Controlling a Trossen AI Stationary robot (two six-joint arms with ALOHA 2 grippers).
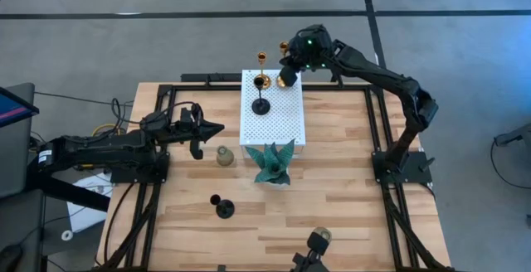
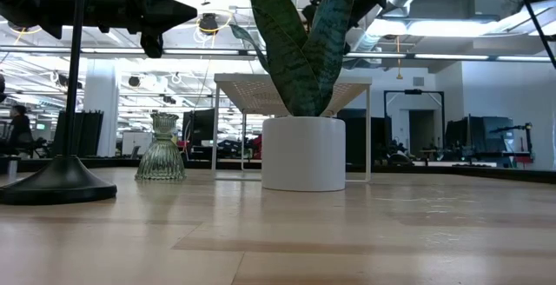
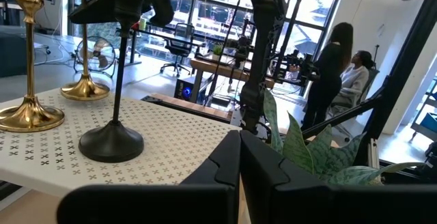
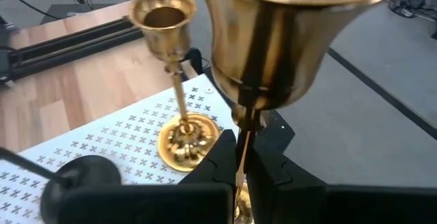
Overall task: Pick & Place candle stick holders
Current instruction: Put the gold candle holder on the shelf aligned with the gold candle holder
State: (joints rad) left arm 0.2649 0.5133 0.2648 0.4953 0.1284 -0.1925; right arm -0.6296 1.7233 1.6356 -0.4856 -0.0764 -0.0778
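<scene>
Brass looks rigid, slick and top-heavy, so the thin stem is the sensible hold. Right tool (image 4: 240, 157) is clenched on the stem of a gold candle stick holder (image 4: 273, 39), at the far corner of the white perforated stand (image 1: 286, 119) — beside its twin (image 4: 174, 80). Left tool (image 1: 217, 128) waits, pinched together, near the grey-green holder (image 1: 223, 156).

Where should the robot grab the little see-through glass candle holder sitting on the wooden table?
Probably at its narrow neck. The glass candle holder stands upright, wide ribbed bottom, flared lip on top, so fingers closing around the waist between would likely not slip off. Coming straight down from above looks easiest: it stands apart on the table, and the left gripper, shut now, hangs close beside it.
</scene>
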